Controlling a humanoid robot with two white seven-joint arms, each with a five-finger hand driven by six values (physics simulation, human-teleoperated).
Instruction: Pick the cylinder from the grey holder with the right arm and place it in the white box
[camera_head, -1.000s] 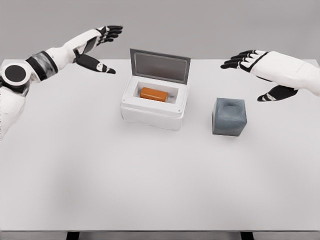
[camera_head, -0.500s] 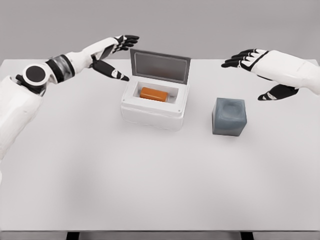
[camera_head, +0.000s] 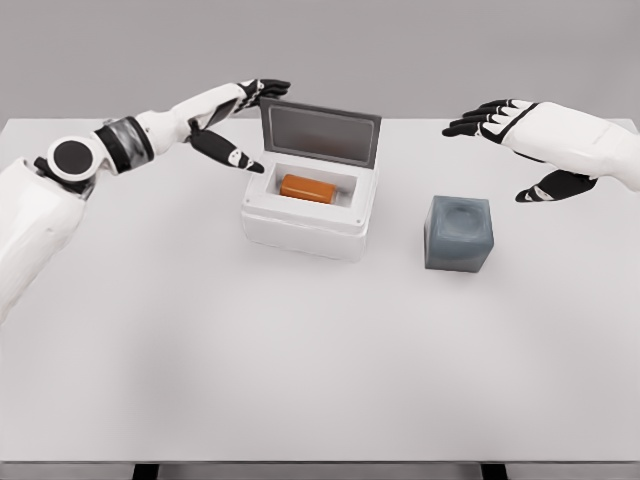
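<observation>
While the right hand (camera_head: 515, 140) hovers spread and empty above the grey holder (camera_head: 459, 233), the orange cylinder (camera_head: 307, 188) lies inside the white box (camera_head: 306, 220). Beside the raised lid (camera_head: 320, 131), the left hand (camera_head: 240, 120) is also open, perhaps touching it.

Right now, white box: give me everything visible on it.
The white box is a matte, thick-walled rectangular case standing flat on the table, left of the grey holder. Its hinged lid, grey inside with a darker frame, stands open at the back. An orange cylinder lies on its side in the recess. The left hand hovers by the lid's left edge; contact is unclear.
</observation>
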